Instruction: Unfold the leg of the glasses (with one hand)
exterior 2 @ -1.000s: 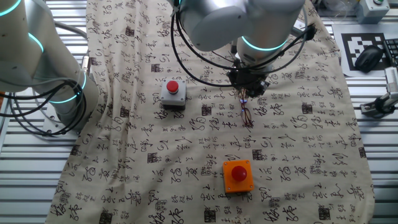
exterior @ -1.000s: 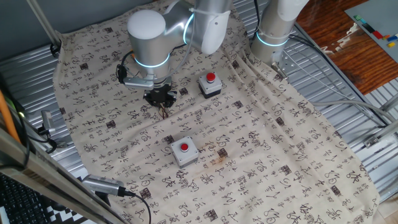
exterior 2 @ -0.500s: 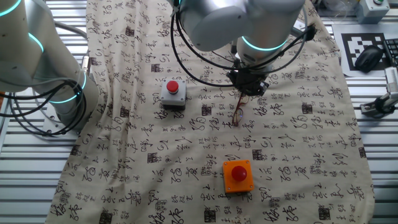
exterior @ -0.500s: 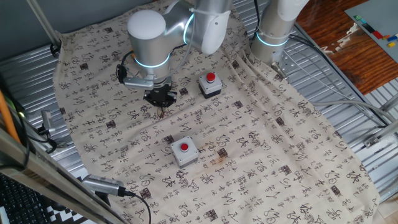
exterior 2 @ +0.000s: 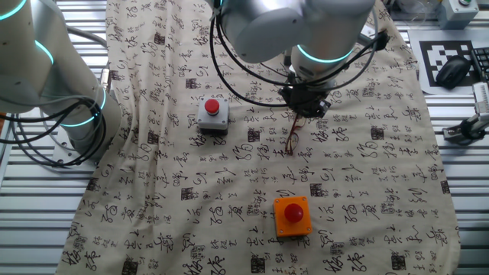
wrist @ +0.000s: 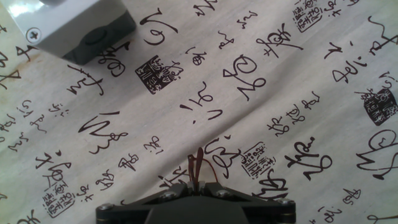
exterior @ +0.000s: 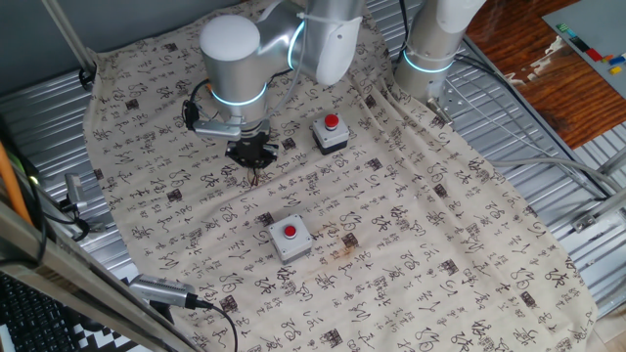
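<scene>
**Gripper pinches glasses above printed cloth**

Beige cloth [exterior: 411, 244] with black characters drapes the ribbed metal worktop [exterior: 548, 127]. Two grey button boxes [exterior: 290, 238] [exterior: 331, 134] and an orange one [exterior 2: 293, 215] sit on it. Gripper [exterior 2: 304, 108] clamped on the glasses [exterior 2: 293, 140], dangling beneath it.

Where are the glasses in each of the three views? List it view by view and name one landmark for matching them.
One fixed view: the glasses peek out just below the gripper, upper left of centre.
The other fixed view: the glasses hang below the gripper, right of centre.
Hand view: thin reddish wires at bottom centre, between the fingertips.
Shared landmark: the grey box with the red button.
</scene>
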